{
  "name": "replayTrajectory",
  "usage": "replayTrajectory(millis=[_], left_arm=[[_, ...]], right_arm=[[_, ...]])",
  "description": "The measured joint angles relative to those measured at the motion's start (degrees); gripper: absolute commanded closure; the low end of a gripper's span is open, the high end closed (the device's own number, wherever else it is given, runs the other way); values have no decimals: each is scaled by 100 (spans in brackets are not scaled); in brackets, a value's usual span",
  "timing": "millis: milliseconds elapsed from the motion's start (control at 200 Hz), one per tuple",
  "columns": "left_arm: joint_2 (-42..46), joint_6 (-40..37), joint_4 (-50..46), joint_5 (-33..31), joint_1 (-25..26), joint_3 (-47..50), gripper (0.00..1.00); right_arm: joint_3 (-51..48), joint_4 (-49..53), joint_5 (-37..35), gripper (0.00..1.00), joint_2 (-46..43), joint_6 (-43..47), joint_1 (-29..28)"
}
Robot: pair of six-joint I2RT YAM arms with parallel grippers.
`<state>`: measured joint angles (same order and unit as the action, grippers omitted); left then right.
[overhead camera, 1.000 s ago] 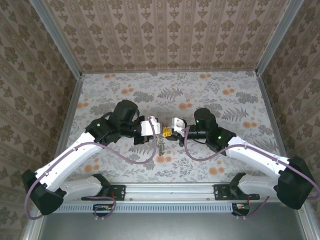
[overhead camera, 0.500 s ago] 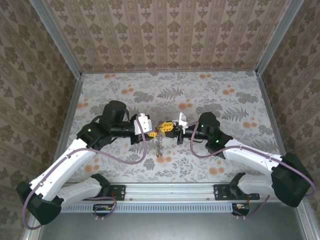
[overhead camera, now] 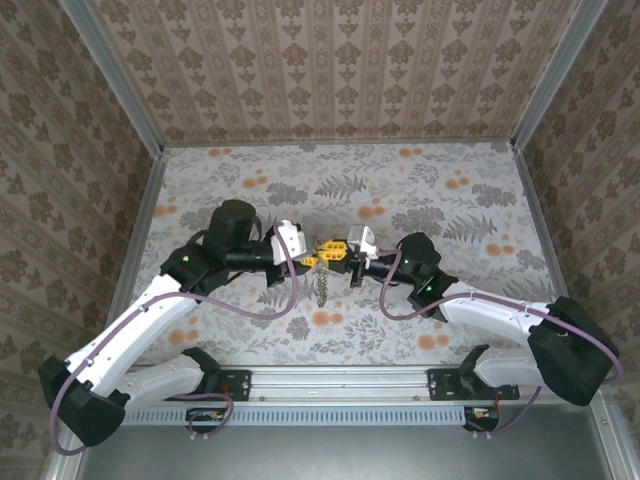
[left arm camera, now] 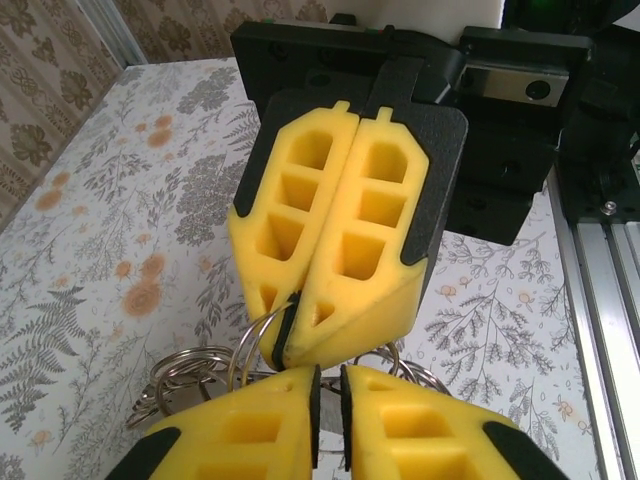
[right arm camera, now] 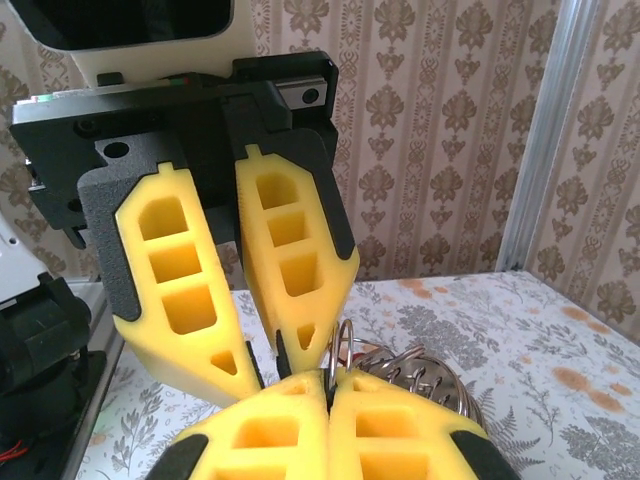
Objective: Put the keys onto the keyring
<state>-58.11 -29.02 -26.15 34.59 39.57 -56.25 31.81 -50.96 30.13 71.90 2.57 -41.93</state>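
Over the middle of the flowered table (overhead camera: 450,200) my two grippers meet tip to tip. My right gripper (overhead camera: 341,251) (right arm camera: 328,385) (left arm camera: 290,345) is shut on a thin steel ring (right arm camera: 338,348) (left arm camera: 252,340). That ring belongs to a bunch of steel rings (right arm camera: 425,385) (left arm camera: 185,375). A speck of red (right arm camera: 346,354) peeps out behind the ring. My left gripper (overhead camera: 312,254) (left arm camera: 331,372) (right arm camera: 268,375) has its pads a narrow slot apart with grey metal of the bunch between them. The keyring (overhead camera: 322,288), a grey beady chain, hangs under the tips.
Mauve cables (overhead camera: 250,315) loop under both arms. An aluminium rail (overhead camera: 340,380) runs along the near edge. Wallpapered walls and metal corner posts (overhead camera: 115,75) close in the table on three sides.
The two grippers still meet tip to tip. Both arms rose slightly, and the hanging chain moved with them.
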Motion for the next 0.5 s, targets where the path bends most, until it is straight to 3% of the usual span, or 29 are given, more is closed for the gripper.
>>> replayTrajectory(millis=[95, 240, 360, 500], left_arm=[[120, 7, -52, 26, -142, 33, 79], [737, 63, 114, -87, -374, 133, 65], [1106, 131, 315, -157, -481, 175, 64], [791, 234, 358, -50, -481, 175, 64]], right_arm=[[-55, -107, -70, 100, 0, 2, -35], [-59, -160, -59, 100, -66, 15, -90], [-59, -74, 31, 100, -238, 79, -98], [-59, 39, 94, 100, -413, 195, -101]])
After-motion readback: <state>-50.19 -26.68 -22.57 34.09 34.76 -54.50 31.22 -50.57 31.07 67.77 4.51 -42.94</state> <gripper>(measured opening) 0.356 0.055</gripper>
